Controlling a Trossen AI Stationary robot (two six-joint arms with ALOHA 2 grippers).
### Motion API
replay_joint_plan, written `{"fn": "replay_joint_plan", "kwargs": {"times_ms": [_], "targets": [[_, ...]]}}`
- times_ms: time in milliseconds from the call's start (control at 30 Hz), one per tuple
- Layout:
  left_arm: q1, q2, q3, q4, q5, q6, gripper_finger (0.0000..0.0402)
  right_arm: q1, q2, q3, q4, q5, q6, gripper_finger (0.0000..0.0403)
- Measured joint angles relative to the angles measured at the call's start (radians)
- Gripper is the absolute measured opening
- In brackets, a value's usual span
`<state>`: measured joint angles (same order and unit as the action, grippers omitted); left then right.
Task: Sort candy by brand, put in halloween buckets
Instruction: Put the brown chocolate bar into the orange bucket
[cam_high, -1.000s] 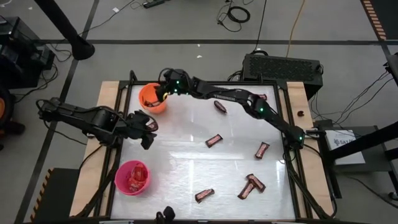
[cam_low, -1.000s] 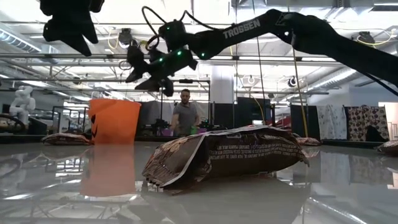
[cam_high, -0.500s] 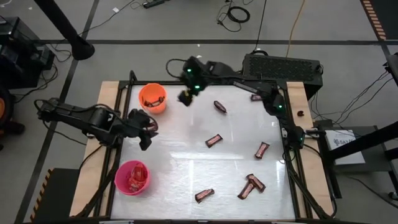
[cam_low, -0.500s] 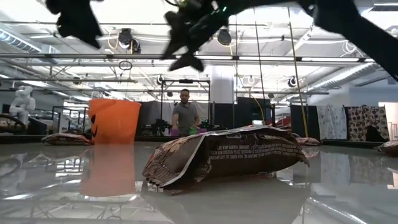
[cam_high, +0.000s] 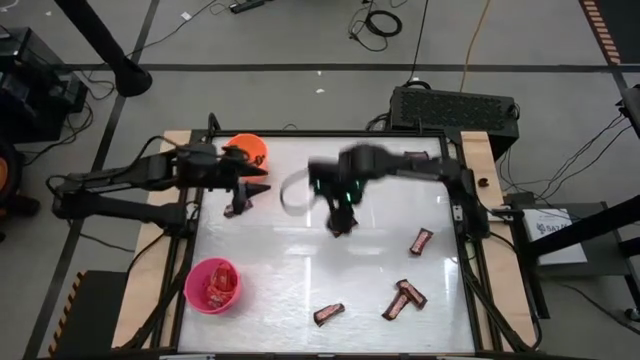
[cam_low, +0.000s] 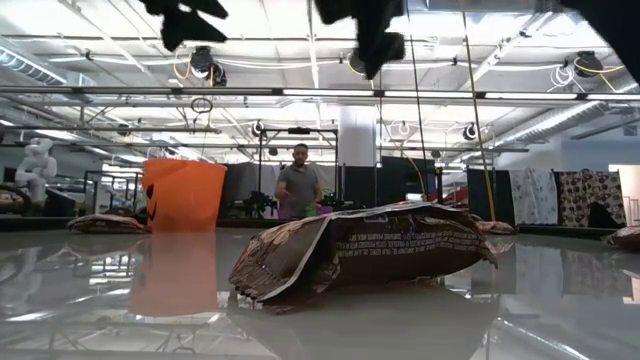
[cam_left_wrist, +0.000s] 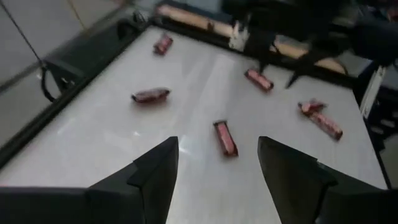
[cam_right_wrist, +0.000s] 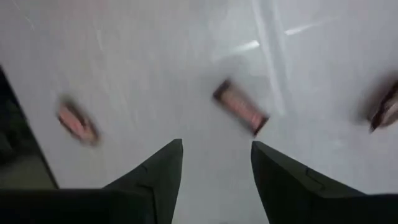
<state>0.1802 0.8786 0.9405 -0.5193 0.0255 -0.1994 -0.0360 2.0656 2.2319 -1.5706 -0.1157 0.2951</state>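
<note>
Since half a second earlier the right arm had swung away from the orange bucket and out over the middle of the tabletop, while the left arm had lifted up to sit right beside that bucket. Big sweep, fast, and the right gripper hung above the glossy surface, well apart from the orange bucket now. Its fingers stood spread, nothing between them, and a dark bar lay on the tabletop just ahead of them.

Left gripper hovered just beside the orange bucket, on the side toward the pink bucket. Its fingers were parted too, empty, looking across the scattered candy.

Loose candy remained, including 1 bar far from the orange bucket toward the opposite edge, a pair beyond that, and 1 more nearer the pink bucket's end of the tabletop. At table level a crumpled brown wrapper filled the foreground, with the orange bucket standing behind it. A person stood far back in the room.

By the look of it, this was the reach for the next piece, drop-off done. Next move would call for lining the spread fingers across the bar's narrow width, coming down flat to the slick surface and closing without skidding it away.
</note>
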Motion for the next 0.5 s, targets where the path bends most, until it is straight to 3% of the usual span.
{"fn": "replay_joint_plan", "kwargs": {"times_ms": [167, 267, 500], "targets": [[0.059, 0.084, 0.0, 0.028, 0.1, 0.043, 0.0226, 0.175, -0.055, -0.198, 0.006, 0.037, 0.03, 0.0183], [0.062, 0.134, 0.0, 0.044, 0.14, 0.05, 0.0226, 0.271, -0.123, -0.384, 0.011, 0.028, 0.114, 0.0183], [0.062, 0.218, 0.0, 0.11, 0.228, 0.048, 0.0226, 0.416, -0.327, -0.821, 0.251, -0.268, 0.559, 0.0183]]}}
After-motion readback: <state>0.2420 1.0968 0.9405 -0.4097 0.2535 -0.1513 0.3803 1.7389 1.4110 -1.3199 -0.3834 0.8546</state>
